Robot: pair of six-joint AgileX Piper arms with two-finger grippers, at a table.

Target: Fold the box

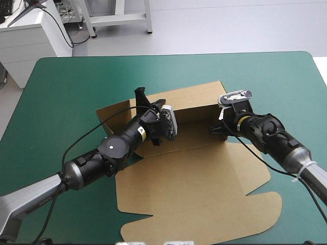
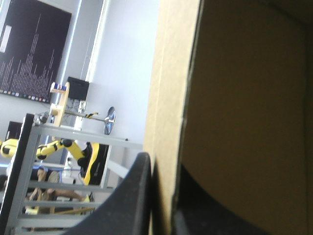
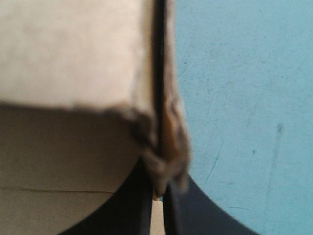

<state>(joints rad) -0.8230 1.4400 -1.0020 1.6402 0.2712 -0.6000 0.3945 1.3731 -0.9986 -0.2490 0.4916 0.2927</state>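
Black fingers (image 2: 139, 196) of the left gripper (image 2: 164, 210) pinch a raised wall of the brown box (image 1: 204, 178), all but closed on the board. The right gripper (image 3: 157, 210) nips the opposite end likewise, probably steadying the walls for tucking. The lid lies flat, mid-way across the teal-green table (image 1: 61, 92).

Plain brown board on the box (image 1: 199, 176). Solid teal-green table cover (image 1: 66, 89). Black fingers on left gripper (image 2: 164, 169) and right gripper (image 3: 157, 198).
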